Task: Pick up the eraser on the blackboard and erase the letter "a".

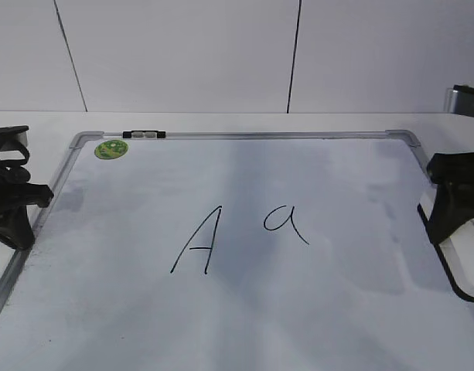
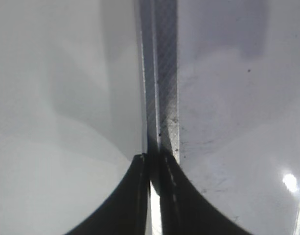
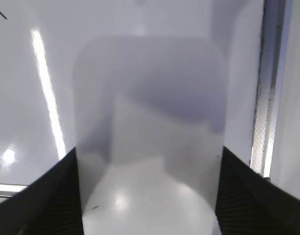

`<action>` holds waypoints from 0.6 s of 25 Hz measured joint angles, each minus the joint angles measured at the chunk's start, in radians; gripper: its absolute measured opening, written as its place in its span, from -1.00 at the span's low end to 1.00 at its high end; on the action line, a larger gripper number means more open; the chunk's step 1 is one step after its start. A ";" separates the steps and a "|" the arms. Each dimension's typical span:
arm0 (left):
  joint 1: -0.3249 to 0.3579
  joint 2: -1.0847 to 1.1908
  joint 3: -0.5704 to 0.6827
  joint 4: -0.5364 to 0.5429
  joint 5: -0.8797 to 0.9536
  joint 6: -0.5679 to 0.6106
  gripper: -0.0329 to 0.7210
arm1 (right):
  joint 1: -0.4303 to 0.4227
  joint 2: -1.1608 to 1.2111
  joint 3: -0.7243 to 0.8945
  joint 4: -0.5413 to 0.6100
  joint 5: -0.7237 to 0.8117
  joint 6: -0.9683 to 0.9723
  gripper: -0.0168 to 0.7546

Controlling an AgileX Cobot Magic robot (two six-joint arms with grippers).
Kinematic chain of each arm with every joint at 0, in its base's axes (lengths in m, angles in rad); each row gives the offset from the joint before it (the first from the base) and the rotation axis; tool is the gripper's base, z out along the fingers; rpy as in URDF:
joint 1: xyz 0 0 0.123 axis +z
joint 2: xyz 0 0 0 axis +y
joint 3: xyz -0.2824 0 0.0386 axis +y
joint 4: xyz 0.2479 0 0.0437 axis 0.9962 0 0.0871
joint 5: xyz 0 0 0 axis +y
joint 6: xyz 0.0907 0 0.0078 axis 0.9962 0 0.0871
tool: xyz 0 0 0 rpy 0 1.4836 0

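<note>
The blackboard (image 1: 337,294) is a white board with a silver frame, lying flat. The small letter "a" (image 1: 284,222) is written in black near its middle. The white eraser (image 1: 462,246) with a black underside is held up above the board's right edge. My right gripper (image 1: 451,209) is holding it. In the right wrist view the eraser (image 3: 150,98) fills the gap between the jaws (image 3: 148,152), and both fingers touch its sides. My left gripper (image 1: 24,209) rests at the board's left edge, shut and empty (image 2: 154,159), over the frame strip (image 2: 162,73).
A capital "A" (image 1: 198,241) is written left of the "a". A green round magnet (image 1: 111,149) and a black-and-silver clip (image 1: 144,134) sit at the board's far left corner. The frame's right rail (image 3: 267,88) runs just beside the eraser.
</note>
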 joint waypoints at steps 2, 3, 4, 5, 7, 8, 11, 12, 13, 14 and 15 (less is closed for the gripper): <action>0.000 0.000 0.000 0.000 0.000 0.000 -0.86 | 0.022 0.024 -0.009 0.000 0.000 -0.007 0.48; 0.000 0.000 0.000 0.000 0.000 0.000 -0.86 | 0.040 0.042 -0.016 -0.009 0.000 -0.009 0.48; 0.000 0.000 0.000 0.000 0.000 0.000 -0.86 | 0.059 0.061 -0.028 -0.022 0.000 -0.009 0.48; 0.000 0.000 0.000 0.000 0.000 0.000 -0.86 | 0.075 0.079 -0.040 -0.034 0.000 -0.009 0.48; 0.000 0.000 0.000 0.000 0.000 0.000 -0.86 | 0.107 0.121 -0.066 -0.063 0.000 -0.005 0.48; 0.000 0.000 0.000 0.000 0.000 0.000 -0.86 | 0.119 0.138 -0.086 -0.081 0.000 0.002 0.48; 0.000 0.000 0.000 0.000 0.000 0.000 -0.86 | 0.143 0.196 -0.142 -0.109 0.000 0.015 0.48; 0.000 0.000 0.000 0.000 0.000 0.000 -0.86 | 0.149 0.212 -0.164 -0.113 0.000 0.018 0.48; 0.000 0.000 0.000 0.000 0.000 0.000 -0.86 | 0.154 0.231 -0.183 -0.121 0.000 0.020 0.48; 0.000 0.000 0.000 0.000 0.000 0.000 -0.86 | 0.160 0.249 -0.206 -0.125 0.000 0.022 0.48; 0.000 0.000 0.000 0.000 0.000 0.000 -0.86 | 0.164 0.265 -0.230 -0.127 0.000 0.024 0.48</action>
